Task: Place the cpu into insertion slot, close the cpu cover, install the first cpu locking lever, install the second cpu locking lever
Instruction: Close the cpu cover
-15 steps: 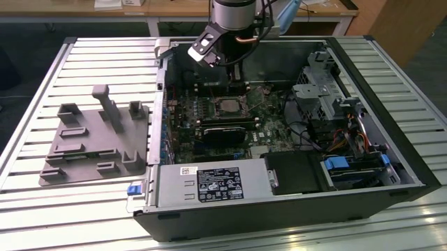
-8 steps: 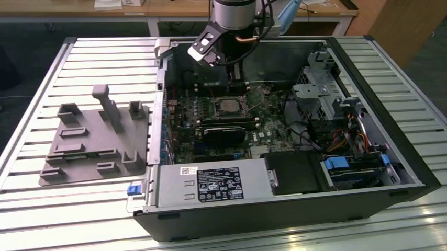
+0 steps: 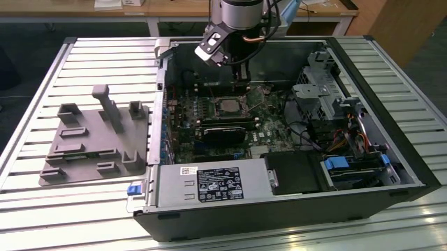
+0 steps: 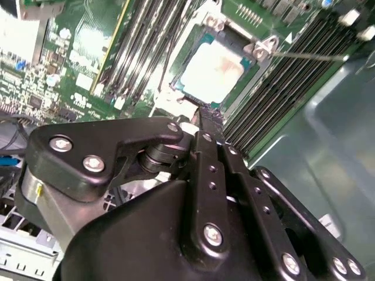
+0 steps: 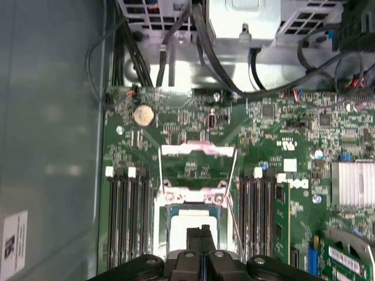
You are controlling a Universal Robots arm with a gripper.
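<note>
The cpu (image 5: 190,225) lies flat in the insertion slot (image 5: 170,219), its silver top (image 4: 214,69) showing in both wrist views and in the exterior view (image 3: 229,106). The cpu cover (image 5: 198,150) stands swung open on its hinge beyond the slot, with board showing through its cut-out. Thin wire locking levers (image 5: 159,170) (image 5: 235,175) are raised on either side of it; one (image 4: 310,55) reaches out past the memory slots. My gripper (image 5: 201,234) is shut with nothing between its fingers, tips just above the slot's near edge (image 4: 202,117), and hangs over the board in the exterior view (image 3: 241,78).
The open computer case (image 3: 391,157) lies on a slatted metal table (image 3: 104,57). Memory slots (image 5: 126,216) (image 5: 261,211) flank the socket. A black fan-faced card (image 3: 225,133), a power supply (image 3: 209,185), cables and drive cages (image 3: 328,99) crowd the case. A grey fixture (image 3: 94,141) rests outside it.
</note>
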